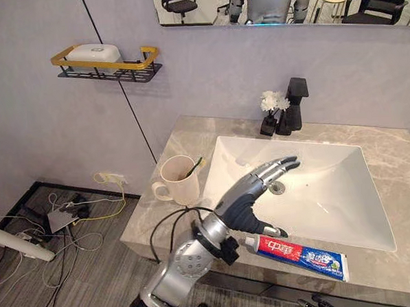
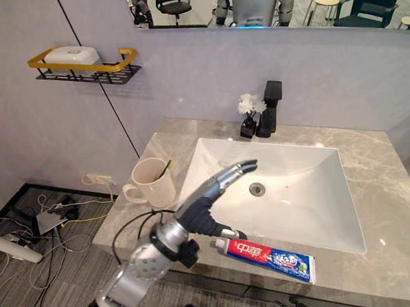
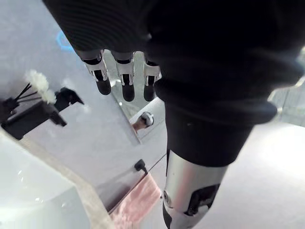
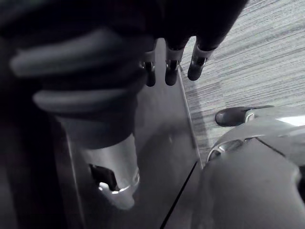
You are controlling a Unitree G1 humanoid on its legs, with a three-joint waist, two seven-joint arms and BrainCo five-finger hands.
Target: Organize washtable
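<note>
**Left hand** (image 1: 252, 192): raised over the front left part of the sink (image 1: 331, 195). The fingers are straight and nearly together and the thumb stands out to the side. It holds nothing, and we see the same straight, empty fingers in its wrist view.

**Right hand** (image 4: 197, 67): hanging low, with relaxed fingers pointing at the floor. It is empty.

**Toothpaste tube** (image 1: 303, 256): lying flat along the front edge of the tabletop (image 1: 398, 171), cap end towards the left hand. It is close under the thumb, but we cannot tell whether they touch.

**Mug** (image 1: 179, 181): upright near the left edge of the tabletop, with a toothbrush (image 1: 194, 166) leaning inside.

**Tap** (image 1: 297, 104) and **small vase of white flowers** (image 1: 271, 112): side by side at the back edge, behind the sink.

**Wall shelf** (image 1: 107, 66): above and left of the tabletop, carrying a white soap box (image 1: 93, 54).

**Handling note:** We judge the tube to be the loose item and the mug its likely home.
- Lower the left hand onto the tube from above.
- Close the fingers and thumb across the middle of the tube, not the cap.
- Grip gently, as the tube looks soft.
- Lift straight up before carrying, since a sideways nudge could push it off the front edge.
- When setting it into the mug, keep clear of the toothbrush.
</note>
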